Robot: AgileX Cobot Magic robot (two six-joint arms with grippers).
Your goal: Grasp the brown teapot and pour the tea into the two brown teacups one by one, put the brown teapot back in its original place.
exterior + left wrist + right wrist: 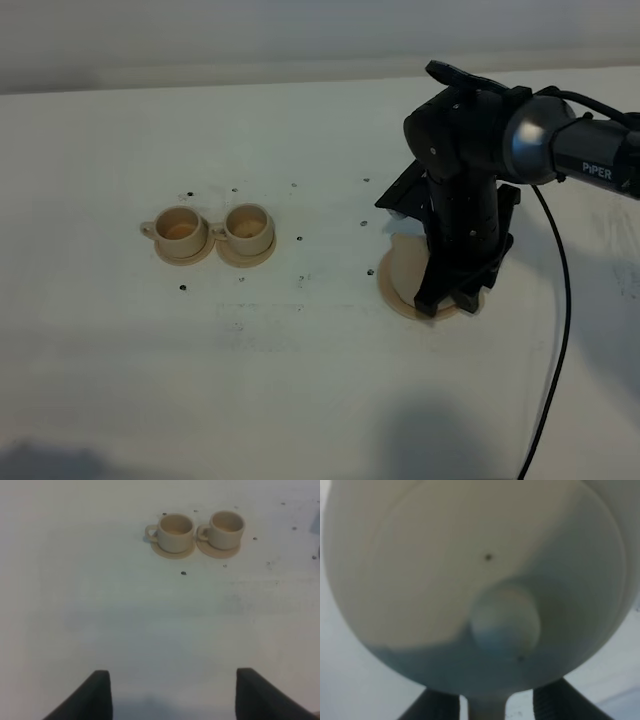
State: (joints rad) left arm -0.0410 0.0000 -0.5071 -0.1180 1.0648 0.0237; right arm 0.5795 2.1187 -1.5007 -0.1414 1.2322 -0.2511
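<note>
- At right, our right gripper hides most of the brown teapot on its wide saucer.
- Blurred fingers flank the handle; we cannot tell if they grip.
- Left gripper stands wide, empty.

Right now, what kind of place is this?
Likely a robotics lab bench, not a kitchen: bare white tabletop with small dark marks, a cabled PiPER arm, two tan teacups staged on saucers.

Matte black right arm and right hand; silver-grey joint band; white PiPER lettering; thin black cable.
</note>
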